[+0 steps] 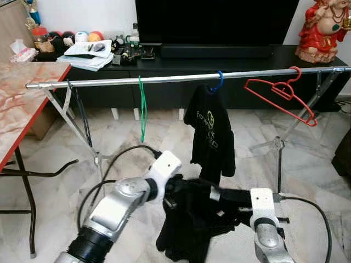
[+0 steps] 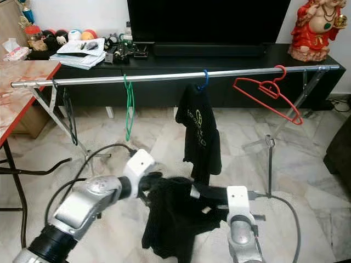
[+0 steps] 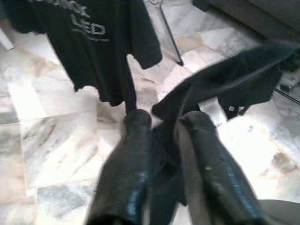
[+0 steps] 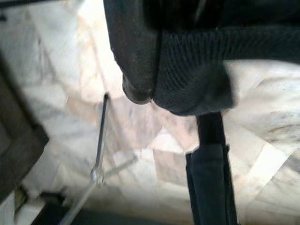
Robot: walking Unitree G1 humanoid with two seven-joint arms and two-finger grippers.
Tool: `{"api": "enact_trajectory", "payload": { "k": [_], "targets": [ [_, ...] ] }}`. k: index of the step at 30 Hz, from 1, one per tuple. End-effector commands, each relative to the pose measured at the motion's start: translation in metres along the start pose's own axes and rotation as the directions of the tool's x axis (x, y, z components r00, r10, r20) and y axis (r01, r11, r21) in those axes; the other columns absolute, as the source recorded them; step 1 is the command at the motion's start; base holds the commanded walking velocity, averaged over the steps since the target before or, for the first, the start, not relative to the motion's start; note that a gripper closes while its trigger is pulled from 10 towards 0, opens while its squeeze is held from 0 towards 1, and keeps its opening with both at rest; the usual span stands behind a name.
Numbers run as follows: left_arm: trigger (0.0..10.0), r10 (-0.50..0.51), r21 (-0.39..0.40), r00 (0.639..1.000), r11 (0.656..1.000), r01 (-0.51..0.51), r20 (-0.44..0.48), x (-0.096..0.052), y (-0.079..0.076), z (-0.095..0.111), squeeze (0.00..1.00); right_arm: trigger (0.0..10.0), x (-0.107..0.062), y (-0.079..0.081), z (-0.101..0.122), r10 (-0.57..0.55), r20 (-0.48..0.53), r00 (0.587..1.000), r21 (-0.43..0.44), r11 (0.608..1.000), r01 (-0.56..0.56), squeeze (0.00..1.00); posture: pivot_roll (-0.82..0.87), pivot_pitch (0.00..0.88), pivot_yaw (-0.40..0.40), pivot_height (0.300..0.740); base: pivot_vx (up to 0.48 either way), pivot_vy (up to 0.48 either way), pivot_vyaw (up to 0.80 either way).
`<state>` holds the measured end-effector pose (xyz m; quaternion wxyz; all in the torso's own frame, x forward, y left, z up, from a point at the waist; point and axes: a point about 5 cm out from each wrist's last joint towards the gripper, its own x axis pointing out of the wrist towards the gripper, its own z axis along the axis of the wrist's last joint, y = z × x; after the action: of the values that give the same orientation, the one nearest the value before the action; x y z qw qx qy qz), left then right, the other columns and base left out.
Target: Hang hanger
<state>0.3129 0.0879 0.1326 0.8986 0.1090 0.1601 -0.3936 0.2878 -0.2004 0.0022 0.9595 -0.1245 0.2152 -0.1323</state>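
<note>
Both arms are low and forward, a dark garment (image 1: 189,224) bunched between them. The left hand (image 3: 164,154) has its two fingers (image 3: 129,164) apart with a fold of the black cloth between them, seen plainly from the left wrist. The right hand (image 2: 205,197) is buried in the same cloth; the right wrist view shows a ribbed hem against one finger, but whether the fingers pinch it cannot be told. No hanger can be made out inside the held garment; it may be hidden in the folds. The rail (image 1: 181,78) lies beyond and above both hands, its long axis running crosswise to their reach, so the coming move is judged to be a lift up and forward. Directly ahead of the hands, a black T-shirt (image 1: 210,134) hangs from a blue hanger (image 1: 219,82) and stands in the straight path. Beyond the left hand hang a green hanger (image 1: 142,109) and a dark hanger (image 1: 82,118); beyond the right hand a red hanger (image 1: 282,96) sits tilted. Free rail lies between the green and blue hangers and between blue and red; the left hand is nearer the first gap, the right hand the second. A cable (image 1: 109,159) loops on the marble floor (image 1: 307,175). A marbled tabletop (image 1: 22,104) stands off the left arm's outer side, a TV cabinet (image 1: 230,55) behind the rail.
</note>
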Motion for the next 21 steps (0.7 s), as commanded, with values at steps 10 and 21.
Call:
{"api": "enact_trajectory", "payload": {
  "k": [10,21],
  "targets": [
    [10.0,0.047,-0.014,0.998,0.999,-0.048,-0.039,-0.010,0.016,-0.023,1.00,0.0,0.000,0.002,0.000,-0.020,-0.081,0.997,0.168,0.985,0.034,0.00,0.00,0.089,0.012,0.740,0.000,0.000,0.00],
    [10.0,0.229,-0.126,0.966,0.962,-0.243,-0.117,-0.014,0.032,-0.066,1.00,0.0,-0.005,-0.007,-0.030,-0.028,-0.369,0.929,0.567,0.785,0.248,0.00,0.00,0.100,0.021,0.740,0.000,0.000,0.00]
  ]
}}
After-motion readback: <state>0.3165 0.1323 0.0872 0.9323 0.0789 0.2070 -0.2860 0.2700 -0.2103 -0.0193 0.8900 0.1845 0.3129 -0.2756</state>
